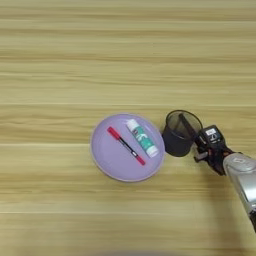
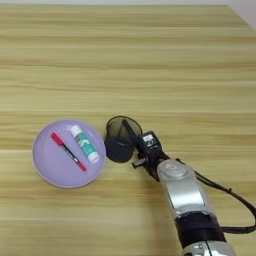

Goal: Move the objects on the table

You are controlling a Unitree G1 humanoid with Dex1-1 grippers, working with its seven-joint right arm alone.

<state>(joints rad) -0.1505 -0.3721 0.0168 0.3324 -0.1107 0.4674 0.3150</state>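
Closest to me is my own silver forearm (image 2: 182,192), coming up from the bottom edge with the right gripper (image 1: 207,145) at its tip, just beside the pen cup (image 1: 179,135). I can see the black marker (image 1: 189,127) leaning inside the cup, its lower end down in the mesh and its upper end pointing back toward my fingers, but I cannot tell whether the fingers are clamped on it or have parted. Beyond the cup from the gripper, nearly touching it, sits the lilac plate (image 1: 107,155) with the red pen (image 1: 125,145) and the glue stick (image 1: 142,138) lying side by side on it. My read is that the marker is going into the cup. To do this well I would let go only once it rests against the rim, then draw the gripper straight back along the forearm, clear of the light cup, so it neither tips nor slides into the plate on the table (image 1: 125,50).
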